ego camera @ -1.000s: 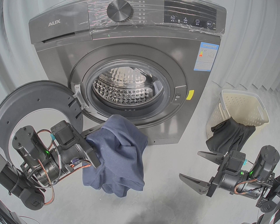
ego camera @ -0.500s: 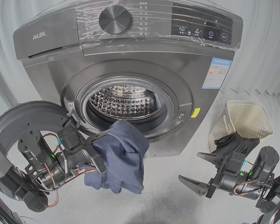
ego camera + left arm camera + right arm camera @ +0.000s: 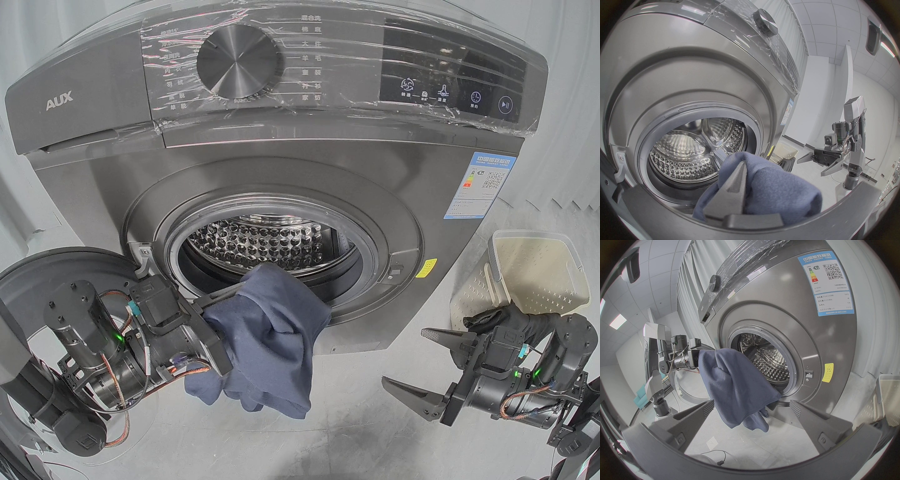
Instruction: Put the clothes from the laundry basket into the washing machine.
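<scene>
A grey front-loading washing machine (image 3: 300, 156) stands with its round door (image 3: 56, 275) swung wide open to the robot's left. The steel drum (image 3: 262, 240) is on show, and no clothing can be seen in the part of it that is visible.

The left claw (image 3: 234, 300) is clenched on a blue garment (image 3: 275, 337), holding it just in front of the lower edge of the drum opening. The top fold of the garment sits at the lip of the opening. Most of the cloth hangs down outside the machine, above the floor (image 3: 375, 425). In the left wrist view, one grey finger (image 3: 734, 187) presses against the bunched blue fabric, with the drum just beyond it.

To the robot's right, a cream laundry basket (image 3: 550, 275) stands beside the machine. A dark garment (image 3: 512, 319) spills over its near edge. The right claw (image 3: 406, 356) hangs just in front of the basket with its jaws spread wide and nothing between them.

Judging by this, the task is in an early stage. The first garment is lifted and brought to the opening, but it is not yet inside. It needs pushing past the lip and releasing, so that the hanging part follows it in. At least the dark garment is left to fetch; whether more clothes lie deeper in the basket cannot be told.
</scene>
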{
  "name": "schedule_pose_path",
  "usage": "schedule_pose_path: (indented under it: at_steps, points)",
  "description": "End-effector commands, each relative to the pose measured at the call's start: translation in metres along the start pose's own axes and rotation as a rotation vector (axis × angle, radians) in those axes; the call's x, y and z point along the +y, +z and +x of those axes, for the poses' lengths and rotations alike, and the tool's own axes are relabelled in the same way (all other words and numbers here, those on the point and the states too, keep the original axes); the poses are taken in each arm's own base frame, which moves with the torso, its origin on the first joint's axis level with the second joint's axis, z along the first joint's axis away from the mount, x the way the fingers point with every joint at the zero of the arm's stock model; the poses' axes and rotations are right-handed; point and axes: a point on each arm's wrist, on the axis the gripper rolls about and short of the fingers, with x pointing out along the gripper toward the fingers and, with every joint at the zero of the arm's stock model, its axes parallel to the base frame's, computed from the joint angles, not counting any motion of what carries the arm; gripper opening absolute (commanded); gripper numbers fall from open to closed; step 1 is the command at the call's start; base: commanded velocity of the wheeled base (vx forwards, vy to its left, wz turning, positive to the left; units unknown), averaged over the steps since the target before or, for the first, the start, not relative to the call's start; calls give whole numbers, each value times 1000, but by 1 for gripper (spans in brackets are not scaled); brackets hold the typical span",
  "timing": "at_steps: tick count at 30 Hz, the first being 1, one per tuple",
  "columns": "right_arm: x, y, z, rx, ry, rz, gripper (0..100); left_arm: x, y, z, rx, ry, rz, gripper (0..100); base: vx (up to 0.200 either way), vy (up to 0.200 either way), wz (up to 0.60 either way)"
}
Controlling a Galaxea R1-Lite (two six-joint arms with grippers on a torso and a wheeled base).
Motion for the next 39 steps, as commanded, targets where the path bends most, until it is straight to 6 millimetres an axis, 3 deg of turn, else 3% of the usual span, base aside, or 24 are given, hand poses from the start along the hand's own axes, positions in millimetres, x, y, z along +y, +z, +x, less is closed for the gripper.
schedule_pose_path:
  at_steps: [1, 17, 23, 30, 35, 39]
  points:
    - [0, -1, 1, 3, 1, 0, 100, 0, -1, 0, 4, -1, -2, 0, 200, 0, 0]
    - [3, -2, 2, 9, 15, 1, 100, -24, -19, -3, 88, -79, -5, 0, 13, 0, 0]
    - [4, -2, 2, 11, 18, 1, 100, -8, -41, 36, 107, -55, 9, 0, 0, 0, 0]
    - [4, -1, 2, 6, 21, 0, 100, 12, -44, 73, 37, 47, -13, 0, 0, 0, 0]
    - [4, -2, 2, 9, 21, 0, 100, 20, -46, 83, 17, 80, -13, 0, 0, 0, 0]
    - [3, -3, 3, 14, 20, 1, 100, 22, -63, 88, 56, 84, -38, 0, 0, 0, 0]
